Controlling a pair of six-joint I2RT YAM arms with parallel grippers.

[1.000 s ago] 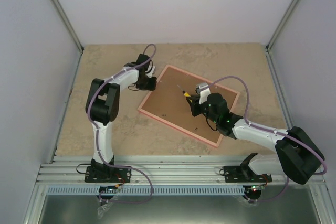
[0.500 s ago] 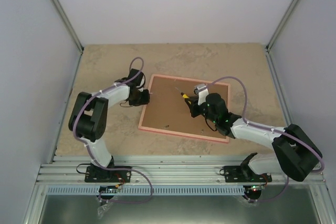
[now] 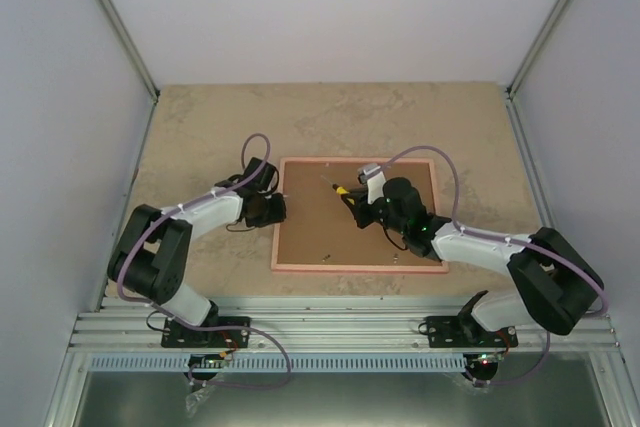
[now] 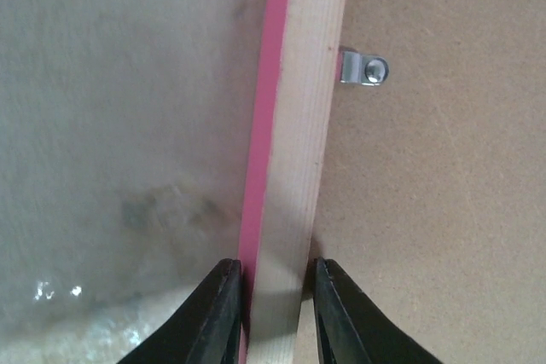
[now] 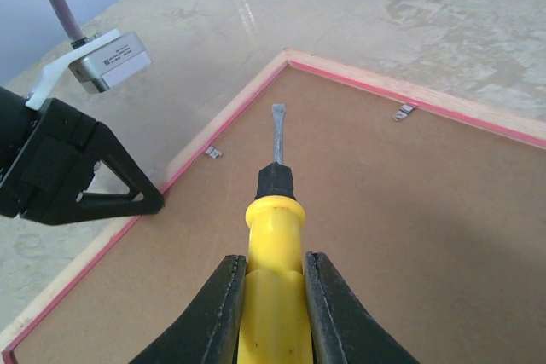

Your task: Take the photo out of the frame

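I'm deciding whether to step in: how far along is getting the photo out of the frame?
Done: the frame lies back-up, the left gripper opening around its left rail. In hand: the right gripper holds a yellow screwdriver, blade over the backing board. Left: metal tabs overlap the board, so they likely need turning and the board lifting before the photo, hidden now, comes out.

Bare wood frame [image 4: 294, 125], matt fibreboard backing [image 4: 426, 210], metal clip [image 4: 365, 68].

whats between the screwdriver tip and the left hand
A small metal clip on the bare backing board, then the frame rail; the right wrist view shows it.
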